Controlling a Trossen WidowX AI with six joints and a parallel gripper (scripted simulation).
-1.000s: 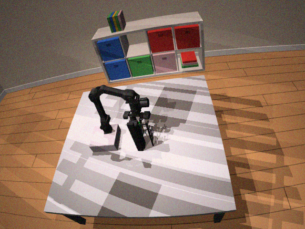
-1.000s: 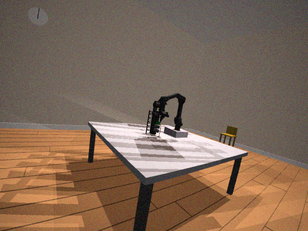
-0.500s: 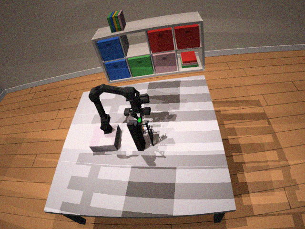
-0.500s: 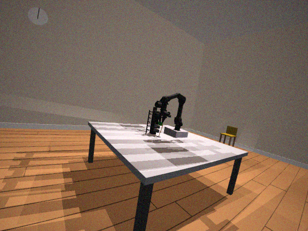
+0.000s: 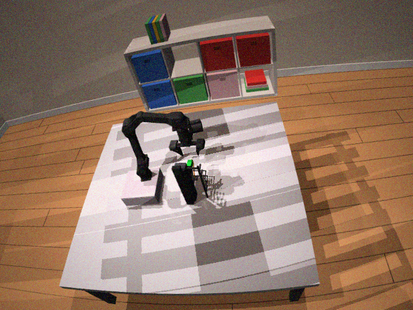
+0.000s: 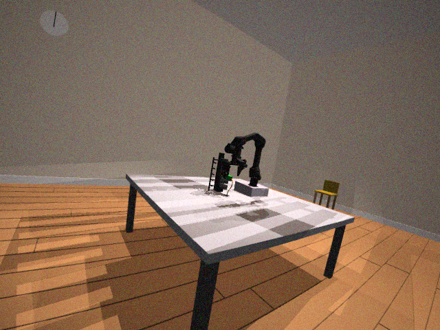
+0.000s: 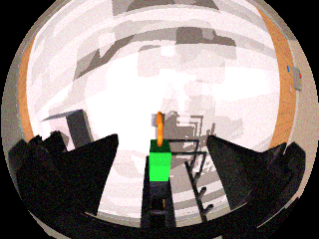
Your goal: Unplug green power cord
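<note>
My gripper (image 5: 190, 154) (image 7: 163, 139) is open and empty. In the top view it hangs above the green plug (image 5: 190, 163) (image 6: 229, 177) (image 7: 159, 165). In the wrist view its fingers stand wide apart on either side of the plug, with gaps on both sides. The black power strip (image 5: 187, 188) (image 6: 218, 179) stands upright on the table. The plug is at its side, around the middle of its height; whether its prongs sit in a socket is hidden. An orange cord (image 6: 232, 185) (image 7: 159, 129) runs down from the plug.
A black ladder-like rack (image 5: 202, 183) (image 6: 212, 174) (image 7: 195, 185) stands close beside the strip. The arm's box-shaped base (image 5: 140, 192) (image 6: 248, 188) is on the strip's other side. A cubby shelf (image 5: 200, 30) with coloured bins stands behind the table (image 5: 160, 267) (image 6: 213, 230).
</note>
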